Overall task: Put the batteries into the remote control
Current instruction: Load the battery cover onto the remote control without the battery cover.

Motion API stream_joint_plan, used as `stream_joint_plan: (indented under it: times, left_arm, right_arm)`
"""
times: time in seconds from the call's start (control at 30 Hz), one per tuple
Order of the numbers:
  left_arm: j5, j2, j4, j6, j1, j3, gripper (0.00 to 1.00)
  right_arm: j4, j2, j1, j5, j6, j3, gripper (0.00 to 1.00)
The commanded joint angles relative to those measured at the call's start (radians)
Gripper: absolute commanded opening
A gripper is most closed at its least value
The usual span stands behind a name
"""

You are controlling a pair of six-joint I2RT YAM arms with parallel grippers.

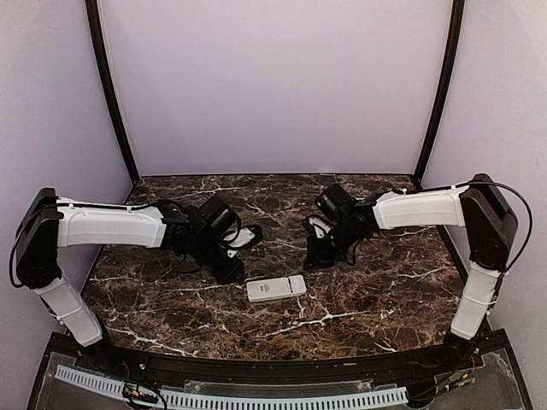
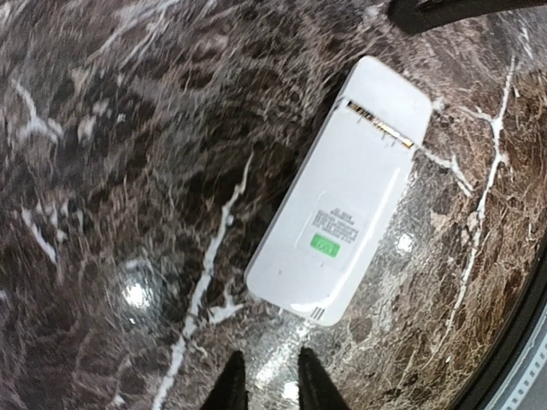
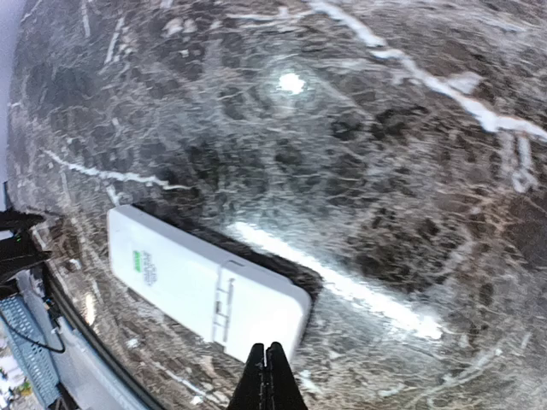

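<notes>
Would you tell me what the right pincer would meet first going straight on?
Probably the remote, lying right ahead of the shut right pincer; depth is unclear, so perhaps the table first.

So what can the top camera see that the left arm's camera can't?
Only the top camera: both whole arms, the left arm and the right arm, plus the pale walls around the table. Only the left wrist camera: a thin gold strip near one end of the remote control, and the left gripper close up, fingertips slightly apart with nothing between them. Both: the white remote control lying back up on the dark marble table.
</notes>
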Motion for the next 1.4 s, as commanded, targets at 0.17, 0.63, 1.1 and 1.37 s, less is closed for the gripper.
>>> stream_joint_plan:
  times: [0.17,0.63,1.1,1.37]
  left_arm:
    - [-0.028,0.026,-0.054,-0.164,-0.001,-0.072,0.00]
    - [0.056,0.090,0.007,-0.183,-0.003,-0.093,0.00]
    - [0.091,0.151,0.035,-0.164,-0.036,-0.042,0.00]
    - [0.115,0.158,0.048,-0.151,-0.044,-0.028,0.00]
  right_arm:
    - [-0.118,0.041,0.065,0.292,0.020,-0.012,0.00]
    - [-0.146,0.103,0.135,0.350,0.041,0.015,0.00]
    - [-0.238,0.167,0.216,0.382,0.041,0.150,0.00]
    - [-0.245,0.198,0.231,0.396,0.038,0.200,0.00]
